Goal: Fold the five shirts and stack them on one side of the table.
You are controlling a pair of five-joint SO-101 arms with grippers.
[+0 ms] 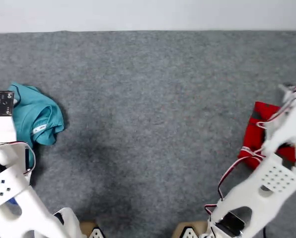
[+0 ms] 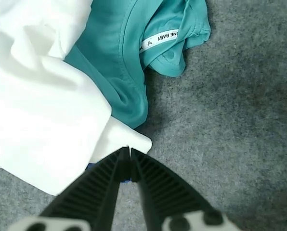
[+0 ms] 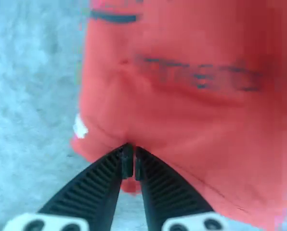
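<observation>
Shirts sit at opposite bench (image 1: 153,124) ends: teal shirt (image 1: 41,114) and white shirt (image 2: 42,96) left, red shirt (image 1: 263,110) right. The cloth is probably soft, light and floppy, best pinched at hems. Right gripper (image 3: 129,159) fingers pinch the red hem; left gripper (image 2: 129,153) fingers are closed at the white corner.

White arms (image 1: 20,199) bear hole-dotted plates (image 1: 273,179), red-and-white cables (image 1: 222,182), and black ribbed fingers (image 2: 97,187) on each tool (image 2: 129,153).

A robot test bench: grey carpeted table (image 1: 153,124) against plain white wall (image 1: 148,15).
</observation>
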